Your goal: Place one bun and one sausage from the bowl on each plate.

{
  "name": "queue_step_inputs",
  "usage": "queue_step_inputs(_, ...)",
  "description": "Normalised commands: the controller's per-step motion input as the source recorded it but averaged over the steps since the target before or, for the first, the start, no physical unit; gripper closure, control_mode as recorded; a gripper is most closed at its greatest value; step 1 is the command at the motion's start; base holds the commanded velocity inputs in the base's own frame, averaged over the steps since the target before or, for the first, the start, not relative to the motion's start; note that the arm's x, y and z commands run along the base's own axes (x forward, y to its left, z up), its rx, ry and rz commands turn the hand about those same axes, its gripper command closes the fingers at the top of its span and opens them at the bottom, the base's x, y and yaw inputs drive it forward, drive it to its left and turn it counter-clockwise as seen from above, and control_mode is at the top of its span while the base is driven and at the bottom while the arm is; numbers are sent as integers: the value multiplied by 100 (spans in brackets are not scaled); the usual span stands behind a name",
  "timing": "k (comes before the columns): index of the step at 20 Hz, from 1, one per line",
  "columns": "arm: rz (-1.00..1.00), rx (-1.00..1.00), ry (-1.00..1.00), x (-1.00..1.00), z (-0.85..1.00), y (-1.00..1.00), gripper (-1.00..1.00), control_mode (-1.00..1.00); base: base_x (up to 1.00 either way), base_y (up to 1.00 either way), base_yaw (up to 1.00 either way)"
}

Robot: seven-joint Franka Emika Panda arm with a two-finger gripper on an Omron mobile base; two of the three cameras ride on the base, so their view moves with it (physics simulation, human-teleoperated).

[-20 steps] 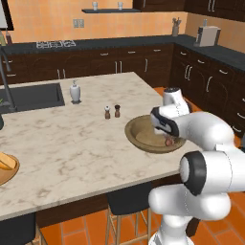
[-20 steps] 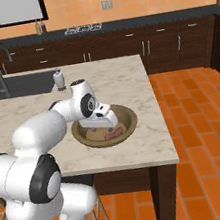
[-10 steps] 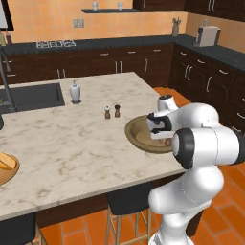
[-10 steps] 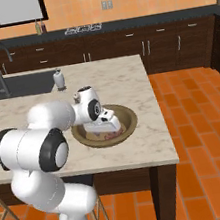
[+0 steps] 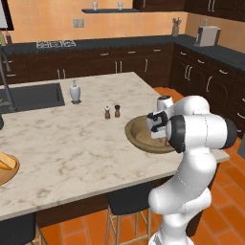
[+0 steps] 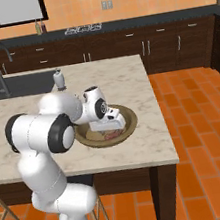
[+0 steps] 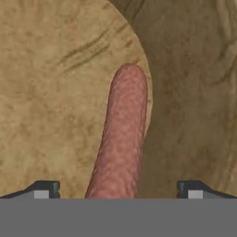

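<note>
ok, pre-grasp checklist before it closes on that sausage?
1. Gripper open: ok, fingertips stand wide apart.
2. Sausage between the fingertips: ok, centred in the hand view, running lengthwise away from the hand.
3. Hand over the bowl: ok, low inside its rim in both base views.
4. Fingertips down level with the sausage: cannot tell.
5. Bun within reach in the bowl: cannot tell.
6. Plate for drop-off: ok, one at the left edge of the left base view already carries a bun.
</note>
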Motion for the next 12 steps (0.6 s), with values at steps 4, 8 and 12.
queue_step_inputs(4,4,0,2,0,-40,0,-100,-100,0,0,0)
queue_step_inputs(8,8,0,0,2,-29,2,-100,-100,0,0,0)
queue_step_inputs(12,6,0,0,0,-33,0,100,-100,0,0,0)
